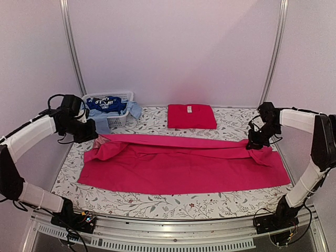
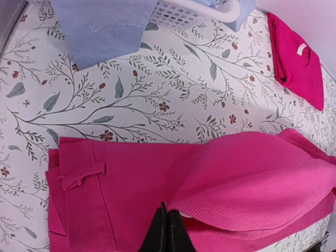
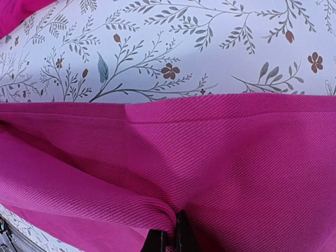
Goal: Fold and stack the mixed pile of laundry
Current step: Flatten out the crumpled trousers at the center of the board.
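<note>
Pink cloth [image 1: 184, 168] fills the middle of the table [image 1: 157, 203] in the top view. Its long axis runs left to right, the near edge lies flat, and the far edge is raised into a long ridge strung between the two arms. The left gripper [image 1: 96, 137] is at the left end of that ridge and the right gripper [image 1: 255, 148] at the right end, each arm on the corner nearest it. Behind them a folded red shirt [image 1: 191, 116] lies flat at the far side, apart from the cloth. The white basket [image 1: 116, 119] at far left holds a dark blue printed piece [image 1: 105, 104], with light blue cloth [image 1: 101, 123] hanging over its rim. Over to the left wrist: the fingertips [image 2: 160, 236] are pressed together on a fold of the pink cloth, a puffed flap swells away to their right, and flat layers lie ahead. Now the right wrist: its fingertips [image 3: 184, 239] are also closed, pinching a rolled pink edge, with a smooth layer ahead and bare flowered table beyond. With both far corners held and the free edge lying toward the arm bases, the fold looks set to travel across the short axis, the left arm higher than the right so the ridge slants.
</note>
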Controlling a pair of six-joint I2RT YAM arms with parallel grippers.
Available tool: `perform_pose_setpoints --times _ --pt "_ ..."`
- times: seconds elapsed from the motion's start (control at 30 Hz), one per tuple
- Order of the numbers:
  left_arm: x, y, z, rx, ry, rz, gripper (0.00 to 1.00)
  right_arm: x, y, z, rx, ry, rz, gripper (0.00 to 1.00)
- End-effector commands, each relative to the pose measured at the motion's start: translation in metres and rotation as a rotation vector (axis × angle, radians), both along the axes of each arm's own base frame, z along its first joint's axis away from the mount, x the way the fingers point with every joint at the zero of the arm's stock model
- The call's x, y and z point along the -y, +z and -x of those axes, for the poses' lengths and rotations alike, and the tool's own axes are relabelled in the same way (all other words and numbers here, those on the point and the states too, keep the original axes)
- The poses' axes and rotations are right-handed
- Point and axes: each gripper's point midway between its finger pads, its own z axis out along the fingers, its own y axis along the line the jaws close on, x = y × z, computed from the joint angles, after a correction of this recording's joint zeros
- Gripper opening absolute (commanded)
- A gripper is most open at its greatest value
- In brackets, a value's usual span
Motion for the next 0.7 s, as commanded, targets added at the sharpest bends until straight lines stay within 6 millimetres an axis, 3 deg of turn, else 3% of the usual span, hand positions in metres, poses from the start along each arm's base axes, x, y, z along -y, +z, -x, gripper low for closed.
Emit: perform_pose_setpoints --times 0.0,0.1,0.2,0.3,0.4,0.57,0.67 --pt "-0.002 -0.044 -0.01 -0.103 0.085 -0.034 0.0 0.012 -0.027 -0.02 -0.016 -0.035 0.045 0.0" --pt "0.014 -0.07 -0.016 -0.192 0.089 0.005 0.0 0.0 -0.058 -0.017 -0.103 -0.012 0.002 0.0" --pt "0.028 -0.097 0.003 -0.287 0.106 0.028 0.0 -0.011 -0.076 0.006 -0.18 -0.018 -0.059 0.0" --pt "0.036 -0.126 0.044 -0.406 0.154 0.07 0.0 -0.025 -0.08 0.04 -0.24 -0.056 -0.167 0.0" --pt "0.036 -0.153 0.098 -0.528 0.205 0.11 0.0 -0.036 -0.084 0.077 -0.316 -0.113 -0.256 0.0" --pt "0.029 -0.159 0.161 -0.632 0.282 0.128 0.0 -0.03 -0.083 0.122 -0.385 -0.191 -0.242 0.0" --pt "0.022 -0.152 0.188 -0.663 0.339 0.139 0.0 -0.023 -0.067 0.129 -0.387 -0.242 -0.211 0.0"
